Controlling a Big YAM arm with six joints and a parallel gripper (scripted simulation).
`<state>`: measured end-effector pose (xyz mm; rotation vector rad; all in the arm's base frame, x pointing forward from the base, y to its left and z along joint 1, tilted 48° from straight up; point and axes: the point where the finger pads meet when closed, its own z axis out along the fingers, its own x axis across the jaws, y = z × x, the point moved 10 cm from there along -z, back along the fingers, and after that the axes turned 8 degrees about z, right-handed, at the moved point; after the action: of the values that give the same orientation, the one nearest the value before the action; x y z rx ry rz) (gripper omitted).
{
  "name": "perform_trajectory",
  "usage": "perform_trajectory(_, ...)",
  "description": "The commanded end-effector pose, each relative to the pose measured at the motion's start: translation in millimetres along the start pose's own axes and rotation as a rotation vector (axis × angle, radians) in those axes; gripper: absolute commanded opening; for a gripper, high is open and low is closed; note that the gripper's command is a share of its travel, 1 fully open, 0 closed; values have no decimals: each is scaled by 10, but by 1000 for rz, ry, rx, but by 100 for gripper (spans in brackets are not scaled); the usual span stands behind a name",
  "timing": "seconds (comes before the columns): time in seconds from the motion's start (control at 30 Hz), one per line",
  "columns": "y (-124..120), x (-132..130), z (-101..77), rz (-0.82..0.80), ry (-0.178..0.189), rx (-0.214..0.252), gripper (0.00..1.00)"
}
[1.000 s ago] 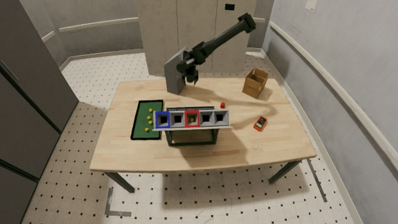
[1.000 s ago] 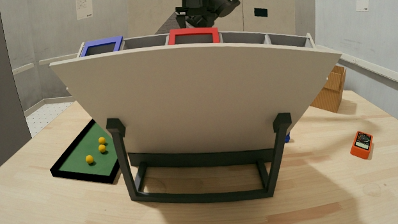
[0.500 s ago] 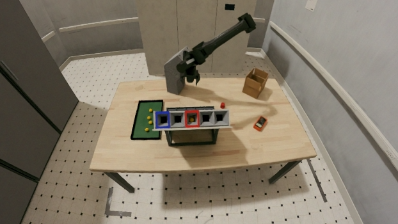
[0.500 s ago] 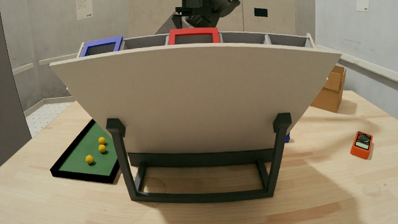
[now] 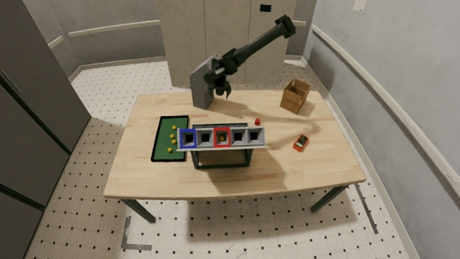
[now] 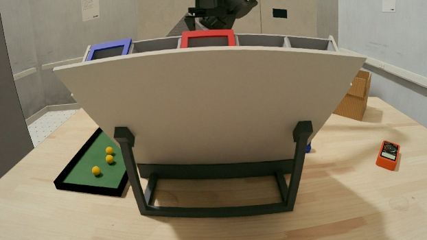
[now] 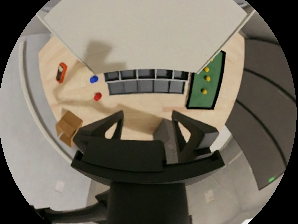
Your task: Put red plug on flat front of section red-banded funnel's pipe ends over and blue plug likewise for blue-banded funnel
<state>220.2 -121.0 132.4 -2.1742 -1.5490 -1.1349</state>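
Observation:
The funnel rack [image 5: 222, 138] stands mid-table with a blue-banded funnel [image 5: 188, 138] at its left end and a red-banded funnel [image 5: 222, 137] in the middle. A yellow marble [image 5: 221, 138] sits in the red-banded funnel. My gripper [image 5: 222, 91] hangs high above the table behind the rack, open and empty; the wrist view shows nothing between its fingers. The red plug [image 5: 257, 120] stands on the table behind the rack's right end. The blue plug [image 7: 93, 78] [image 6: 308, 148] lies near it and peeks out behind the stand's leg. The cover [image 6: 209, 103] hides the pipes.
A green tray [image 5: 170, 138] left of the rack holds several yellow marbles [image 6: 109, 155]. A cardboard box [image 5: 294, 95] stands at the back right. An orange device [image 5: 301, 142] lies right of the rack. A grey block [image 5: 203, 84] stands at the back edge.

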Motion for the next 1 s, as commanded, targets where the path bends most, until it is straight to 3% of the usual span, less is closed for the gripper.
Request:
perform_trajectory(0.0, 36, 2, -26, -8, -3, -11, 80)
perform_trajectory(0.4, 36, 2, -26, -8, -3, -11, 80)
perform_trajectory(0.9, 73, -1235, 823, -8, -3, -11, 80)
perform_trajectory(0.97, 73, -1235, 823, -8, -3, -11, 80)
